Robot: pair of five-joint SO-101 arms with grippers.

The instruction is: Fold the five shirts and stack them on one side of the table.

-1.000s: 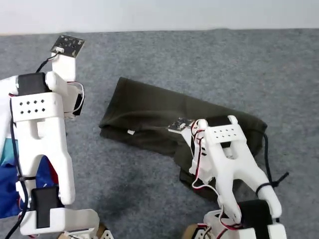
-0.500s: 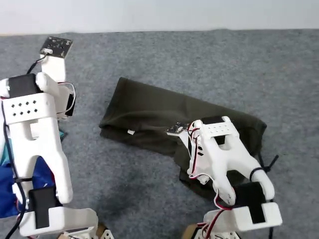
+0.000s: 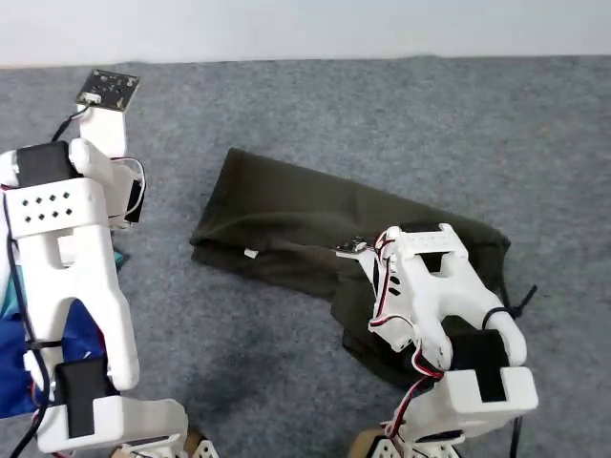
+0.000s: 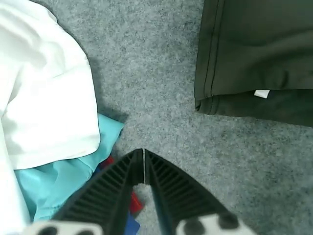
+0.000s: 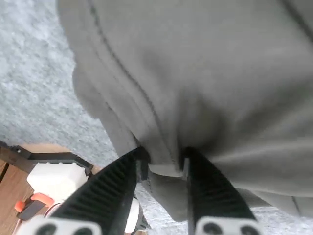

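The dark shirt lay crumpled across the middle of the grey desk. The right pincer was clamped on a fold at the shirt's near right edge. The left pincer hung with its fingers pressed together, holding nothing, beside a white shirt and a teal shirt heaped at the desk's left edge.

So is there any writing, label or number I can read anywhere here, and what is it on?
No text here can be read.
White tag on the dark shirt: too small to tell whether it bears print.
Small board on an arm: its markings are too small to read.
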